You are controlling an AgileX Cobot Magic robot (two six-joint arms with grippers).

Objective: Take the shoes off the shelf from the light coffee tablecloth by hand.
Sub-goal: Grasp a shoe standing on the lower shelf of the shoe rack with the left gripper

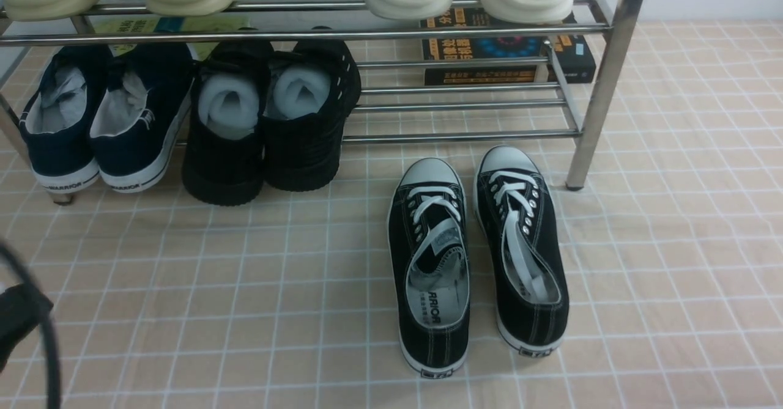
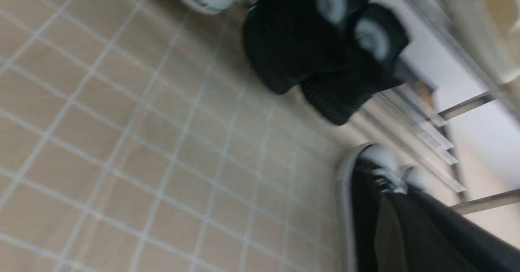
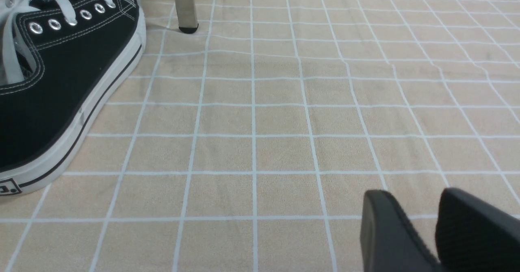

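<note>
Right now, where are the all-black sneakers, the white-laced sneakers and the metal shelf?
all-black sneakers [image 1: 296, 152]: front view, heel of the right-hand shoe.
white-laced sneakers [image 1: 517, 238]: front view, laces of the right-hand shoe.
metal shelf [image 1: 602, 91]: front view, its front right leg.

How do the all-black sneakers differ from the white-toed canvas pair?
All-black sneakers sit in the shelf; canvas pair lies out on the tablecloth. All-black sneakers hold pale stuffing; canvas pair is unstuffed. All-black soles are black; canvas soles white. Both stand side by side, heels toward camera.
</note>
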